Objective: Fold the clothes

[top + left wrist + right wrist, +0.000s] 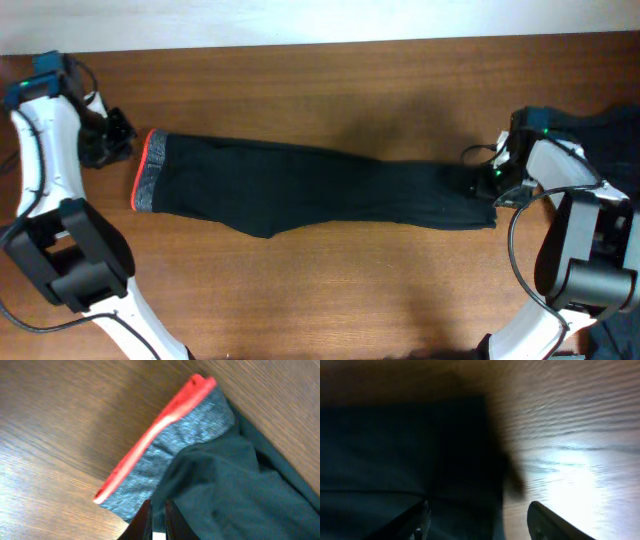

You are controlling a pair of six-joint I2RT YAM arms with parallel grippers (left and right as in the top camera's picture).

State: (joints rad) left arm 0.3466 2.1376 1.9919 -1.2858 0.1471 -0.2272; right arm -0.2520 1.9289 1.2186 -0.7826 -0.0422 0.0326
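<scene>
Close to the lens at the bottom of the left wrist view, the left gripper (157,519) shows narrow, nearly closed jaws. They are raised just beside the grey waistband with a red edge (165,445), and no cloth is pinched. One pair of long black trousers of thin soft fabric (300,185) lies stretched flat across the middle of the brown wooden counter (300,80), waistband at the left of the overhead frame and hems at the right. At the hem end, the right gripper (479,510) has its jaws wide, one finger over the black cloth and the other over bare wood. Closing there could catch only the top layer or miss the edge. With the left jaws holding nothing, one end would drag and the thin fabric would bunch. I count one pair of trousers, two arms, two grippers, and one dark rumpled heap (618,125) at the right edge.
</scene>
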